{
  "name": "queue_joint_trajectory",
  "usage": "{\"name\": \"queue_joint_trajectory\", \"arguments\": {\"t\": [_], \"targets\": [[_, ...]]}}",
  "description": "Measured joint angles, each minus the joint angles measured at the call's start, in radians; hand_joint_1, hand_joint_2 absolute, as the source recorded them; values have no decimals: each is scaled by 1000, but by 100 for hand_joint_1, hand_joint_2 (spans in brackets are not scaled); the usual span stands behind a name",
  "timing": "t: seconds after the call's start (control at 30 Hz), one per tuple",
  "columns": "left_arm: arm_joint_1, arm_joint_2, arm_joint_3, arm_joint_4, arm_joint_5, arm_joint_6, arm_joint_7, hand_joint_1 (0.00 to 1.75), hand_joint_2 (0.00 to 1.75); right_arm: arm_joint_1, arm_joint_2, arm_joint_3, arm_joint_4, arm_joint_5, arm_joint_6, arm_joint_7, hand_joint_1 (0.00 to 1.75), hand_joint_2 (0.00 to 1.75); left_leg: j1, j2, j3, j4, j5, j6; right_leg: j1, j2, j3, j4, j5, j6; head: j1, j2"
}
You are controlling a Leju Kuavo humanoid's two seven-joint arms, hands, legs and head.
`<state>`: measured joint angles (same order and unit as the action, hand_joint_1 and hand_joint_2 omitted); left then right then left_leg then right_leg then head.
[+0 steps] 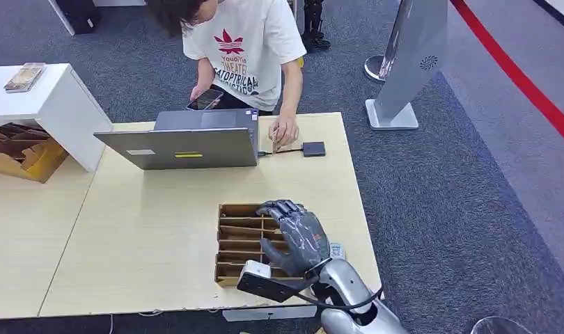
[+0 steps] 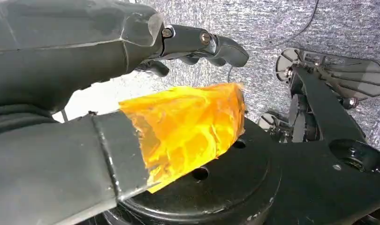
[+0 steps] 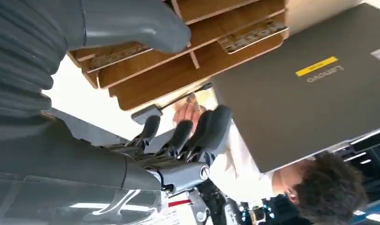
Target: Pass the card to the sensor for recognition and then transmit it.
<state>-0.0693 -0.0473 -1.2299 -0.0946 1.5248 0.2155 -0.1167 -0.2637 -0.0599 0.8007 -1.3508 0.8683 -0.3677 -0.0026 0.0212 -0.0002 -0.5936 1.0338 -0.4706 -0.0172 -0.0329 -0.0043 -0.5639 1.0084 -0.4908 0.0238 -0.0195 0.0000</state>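
grey carpet surrounds a pale wooden table (image 1: 161, 236). on the table stand a grey laptop (image 1: 185, 142), a small black sensor (image 1: 314, 149) cabled to it, and a slotted wooden rack (image 1: 234, 240) near the front edge. cards (image 3: 251, 35) lie in the rack's slots, seen in the right wrist view. the right hand (image 1: 296, 236) hovers over the rack's right part, fingers (image 3: 211, 129) spread and slightly curled, holding nothing. a person (image 1: 244, 42) in a white shirt stands behind the table, one hand (image 1: 285, 130) resting just beside the sensor, the other holding a phone (image 1: 205, 99). the left hand (image 2: 85, 70) hangs over carpet; its fingers (image 2: 216, 47) are loosely extended with nothing between them, and orange tape (image 2: 188, 124) wraps the thumb.
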Motion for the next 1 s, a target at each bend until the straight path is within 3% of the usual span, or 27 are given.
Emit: {"name": "queue_joint_trajectory", "arguments": {"t": [0.2, 0.6, 0.73, 0.93, 1.0], "targets": [[-2, 0, -6, 0, 0, 0, 0, 0, 0, -5, 0, -21, 20, 17, 0, 11, 112, 175, 0, 0, 0, 0, 0, 0, 0, 0, 0, 0, 0, 0, 0, 0], [-3, 1, -8, 0, 0, -2, 8, 0, 0, 6, 0, -80, 50, 53, 1, 27, 103, 175, 0, 0, 0, 0, 0, 0, 0, 0, 0, 0, 0, 0, 0, 0], [-3, 1, -8, 0, 0, -3, 9, 0, 0, 25, 0, -103, 40, 54, -3, 29, 79, 175, 0, 0, 0, 0, 0, 0, 0, 0, 0, 0, 0, 0, 0, 0], [-2, 1, -8, 2, 0, -3, 9, 0, 0, 55, -5, -142, -11, 35, -12, 25, 91, 175, 0, 0, 0, 0, 0, 0, 0, 0, 0, 0, 0, 0, 0, 0], [-2, 1, -8, 2, 0, -3, 9, 0, 0, 66, -9, -154, -34, 32, -14, 23, 86, 175, 0, 0, 0, 0, 0, 0, 0, 0, 0, 0, 0, 0, 0, 0]]}}
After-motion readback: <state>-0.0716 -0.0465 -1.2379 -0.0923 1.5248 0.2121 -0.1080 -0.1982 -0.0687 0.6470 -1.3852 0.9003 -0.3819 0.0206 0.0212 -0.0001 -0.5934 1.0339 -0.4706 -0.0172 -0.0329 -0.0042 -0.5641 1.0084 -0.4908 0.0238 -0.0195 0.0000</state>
